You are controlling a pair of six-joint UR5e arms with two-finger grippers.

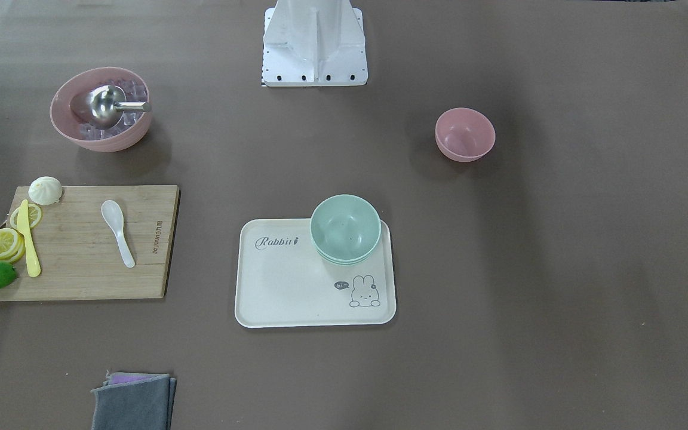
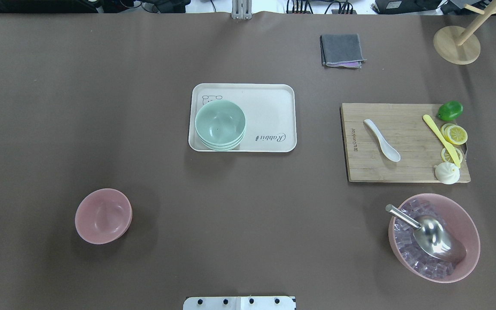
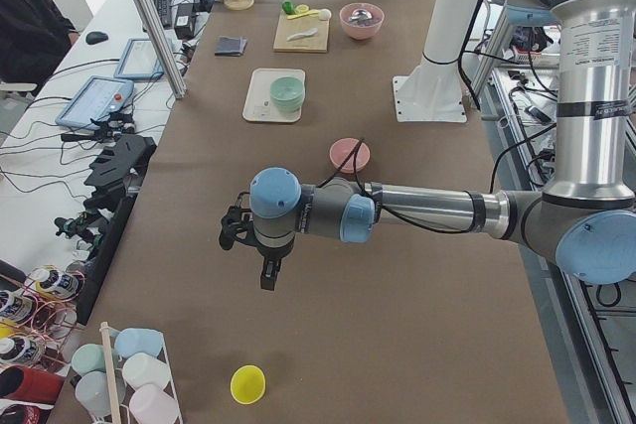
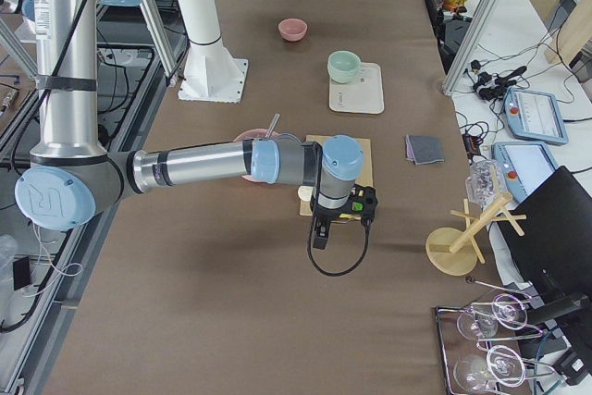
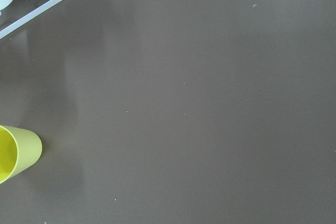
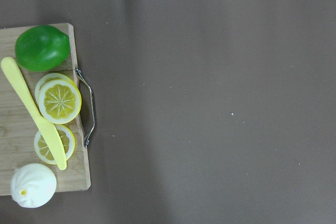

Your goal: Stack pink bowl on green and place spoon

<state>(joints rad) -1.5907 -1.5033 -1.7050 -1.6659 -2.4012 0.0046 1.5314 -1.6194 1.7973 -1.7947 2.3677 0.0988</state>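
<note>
Dial: I read the clock off the overhead view, with the robot base at 6 and the table centre as the hub.
Large pink bowl (image 2: 467, 228): nearest, at 4 o'clock. It holds ice cubes and a metal scoop (image 2: 429, 234), so I judge it is not the bowl I want.
Pink bowl (image 2: 103, 215): at 8 o'clock, upright and empty, alone on the table and well apart from the tray (image 2: 269, 103).
Left gripper (image 3: 268, 280): hangs above bare table out past 9 o'clock, beyond the overhead frame. Only the side camera shows it, so I cannot tell whether its fingers are apart or together.
Right gripper (image 4: 319, 238): hangs out past 3 o'clock, off the far end of the cutting board (image 2: 403, 168). Again I cannot tell its state.
Spoon (image 2: 381, 140): at 3 o'clock, white, lying flat on the cutting board and touching nothing else there.
Green bowl (image 2: 220, 122): at 11 o'clock, upright in the tray's near-left corner, topping what looks like a nest of bowls.
Step in hand: none begun, as I judge it. The pink bowl is not yet stacked and the spoon is not yet placed.
Next move: I bring the left arm in to 8 o'clock, straddle the pink bowl's rim, pinch and lift. I then carry it toward 11 and lower it centred into the green bowl.
</note>
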